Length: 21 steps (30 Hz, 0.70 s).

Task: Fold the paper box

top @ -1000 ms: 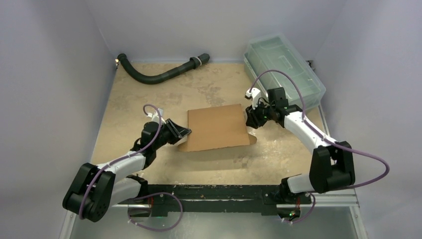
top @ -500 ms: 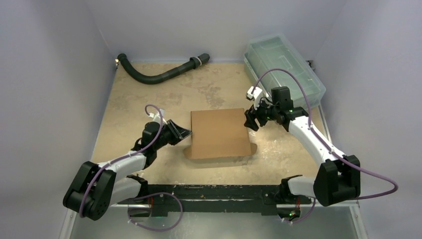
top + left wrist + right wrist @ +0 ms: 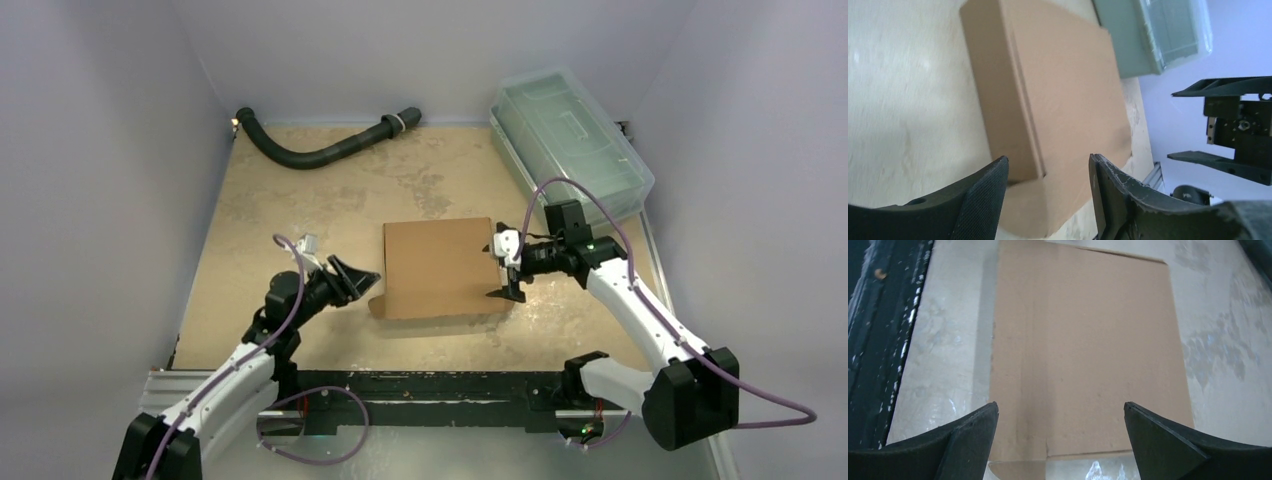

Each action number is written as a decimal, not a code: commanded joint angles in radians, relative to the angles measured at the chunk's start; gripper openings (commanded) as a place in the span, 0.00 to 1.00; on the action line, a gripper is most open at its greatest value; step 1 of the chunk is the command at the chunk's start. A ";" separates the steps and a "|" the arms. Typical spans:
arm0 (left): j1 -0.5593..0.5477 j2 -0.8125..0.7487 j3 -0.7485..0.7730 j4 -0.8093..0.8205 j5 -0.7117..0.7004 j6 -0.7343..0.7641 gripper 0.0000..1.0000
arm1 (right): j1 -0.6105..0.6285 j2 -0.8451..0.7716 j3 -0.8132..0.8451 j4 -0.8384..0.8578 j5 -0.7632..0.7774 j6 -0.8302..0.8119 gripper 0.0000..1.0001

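Observation:
The paper box (image 3: 440,268) stands on the table with its lid down but the front flap not tucked in, plain brown cardboard with a small rounded tab poking out at its near left corner (image 3: 378,305). My left gripper (image 3: 362,278) hovers just off the box's left edge, open, nothing between its fingers. In the left wrist view the box (image 3: 1058,85) fills the space beyond the left gripper (image 3: 1048,165). My right gripper (image 3: 503,265) stands wide open at the box's right edge, empty. The right wrist view looks down on the box lid (image 3: 1083,340) past the right gripper (image 3: 1060,410).
A clear greenish plastic bin (image 3: 570,135) stands at the back right, close behind the right arm. A black corrugated hose (image 3: 320,150) lies along the back left. Grey walls enclose the table; a black rail (image 3: 430,385) runs along the near edge.
The box's lid has settled down. My left gripper opened and drew back from the left edge. My right gripper opened wide and swung nearer along the right edge.

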State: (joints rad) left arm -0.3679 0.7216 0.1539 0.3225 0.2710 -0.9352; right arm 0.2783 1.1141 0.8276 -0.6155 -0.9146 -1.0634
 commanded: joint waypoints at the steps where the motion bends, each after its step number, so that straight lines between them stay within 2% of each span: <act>1: -0.002 -0.123 -0.111 -0.025 0.060 -0.100 0.60 | 0.069 0.006 -0.009 -0.088 -0.043 -0.255 0.99; 5: -0.002 -0.190 -0.071 -0.164 -0.006 -0.066 0.61 | 0.078 0.028 -0.006 0.127 0.028 0.088 0.98; 9: -0.002 -0.138 -0.085 -0.115 0.004 -0.065 0.61 | 0.074 0.010 -0.048 0.408 0.204 0.488 0.92; 10: -0.002 -0.124 -0.101 -0.085 0.014 -0.073 0.61 | 0.072 0.008 -0.055 0.457 0.272 0.561 0.89; 11: -0.002 -0.112 -0.114 -0.054 0.023 -0.084 0.61 | 0.070 0.009 -0.058 0.511 0.347 0.638 0.78; 12: -0.002 -0.109 -0.126 -0.033 0.026 -0.091 0.61 | 0.070 0.020 -0.052 0.547 0.435 0.703 0.72; 13: -0.002 -0.113 -0.131 -0.031 0.022 -0.094 0.61 | 0.070 0.038 -0.036 0.565 0.506 0.730 0.68; 15: -0.002 -0.144 -0.126 -0.072 0.002 -0.094 0.61 | 0.070 0.096 0.025 0.563 0.563 0.771 0.67; 17: -0.002 -0.194 -0.104 -0.145 -0.018 -0.081 0.61 | 0.070 0.185 0.114 0.520 0.521 0.783 0.72; 21: -0.002 -0.285 -0.049 -0.309 -0.053 -0.063 0.62 | 0.060 0.398 0.316 0.393 0.493 0.841 0.76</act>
State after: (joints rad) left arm -0.3679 0.5083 0.0422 0.1375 0.2600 -1.0107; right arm 0.3481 1.3666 0.9672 -0.1829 -0.4595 -0.3553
